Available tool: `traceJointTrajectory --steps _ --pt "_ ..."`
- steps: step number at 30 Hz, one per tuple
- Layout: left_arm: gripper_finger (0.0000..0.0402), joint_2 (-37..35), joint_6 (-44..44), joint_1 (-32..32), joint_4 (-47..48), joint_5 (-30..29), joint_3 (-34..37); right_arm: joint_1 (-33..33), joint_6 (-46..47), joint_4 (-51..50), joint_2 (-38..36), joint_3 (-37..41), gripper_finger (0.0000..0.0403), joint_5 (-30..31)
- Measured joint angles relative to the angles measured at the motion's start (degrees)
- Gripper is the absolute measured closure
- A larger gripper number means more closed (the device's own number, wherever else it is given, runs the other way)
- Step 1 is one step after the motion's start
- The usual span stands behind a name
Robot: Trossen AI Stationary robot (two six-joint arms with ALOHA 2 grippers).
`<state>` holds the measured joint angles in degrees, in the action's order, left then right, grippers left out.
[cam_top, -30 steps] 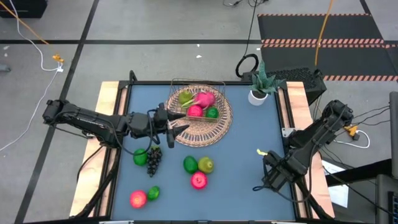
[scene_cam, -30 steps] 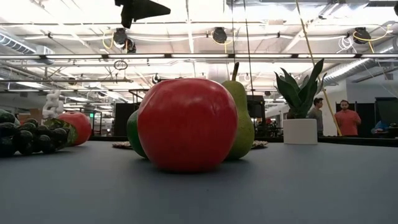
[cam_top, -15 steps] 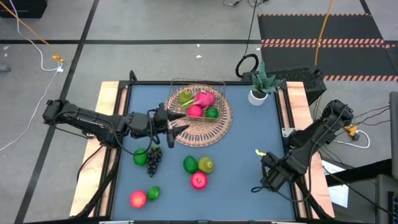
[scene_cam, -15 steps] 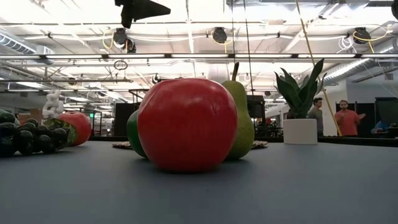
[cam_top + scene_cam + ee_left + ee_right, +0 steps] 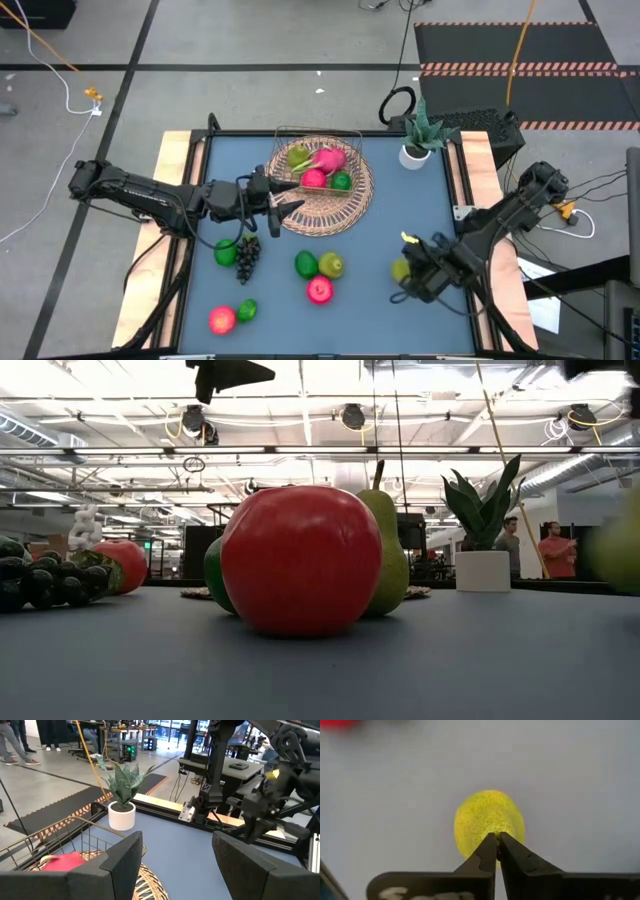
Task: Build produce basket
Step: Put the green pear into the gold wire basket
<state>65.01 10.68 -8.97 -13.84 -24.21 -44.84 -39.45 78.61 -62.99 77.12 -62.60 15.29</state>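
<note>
Bright even overhead lighting, ceiling lights (image 5: 120, 380) glaring in low view, yellow-green fruit (image 5: 618, 555) blurred at its edge

Grey floor (image 5: 250, 40), striped mat (image 5: 520, 68).

An open-plan robotics lab or industrial workshop: a bare grey concrete floor (image 5: 250, 40) with striped hazard matting (image 5: 520, 68), trailing orange cables (image 5: 45, 45), exposed ceiling ducts and pipes (image 5: 330, 420), equipment racks (image 5: 125, 747), and people standing (image 5: 555, 550) behind the blue-topped bench (image 5: 380, 225).
</note>
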Motion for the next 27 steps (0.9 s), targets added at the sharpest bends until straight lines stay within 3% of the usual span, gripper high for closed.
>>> traceJointTrajectory --steps 6,11,18,27 --pt "0.0158 0.00 0.00 0.00 0.01 0.00 0.00 5.05 -13.05 2.35 -0.02 -5.32 0.0400 11.28" --pt "0.0158 0.00 -0.29 0.00 0.19 0.00 0.00 7.64 -19.92 2.41 -0.04 -9.32 0.0401 17.21" --pt "0.0158 0.00 -0.55 0.00 0.23 0.00 0.00 9.59 -26.95 6.14 -0.07 -11.02 0.0401 20.91" --pt "0.0158 0.00 -0.59 0.00 0.21 0.00 0.00 14.74 -40.45 18.93 -0.09 -11.02 0.0401 17.57"
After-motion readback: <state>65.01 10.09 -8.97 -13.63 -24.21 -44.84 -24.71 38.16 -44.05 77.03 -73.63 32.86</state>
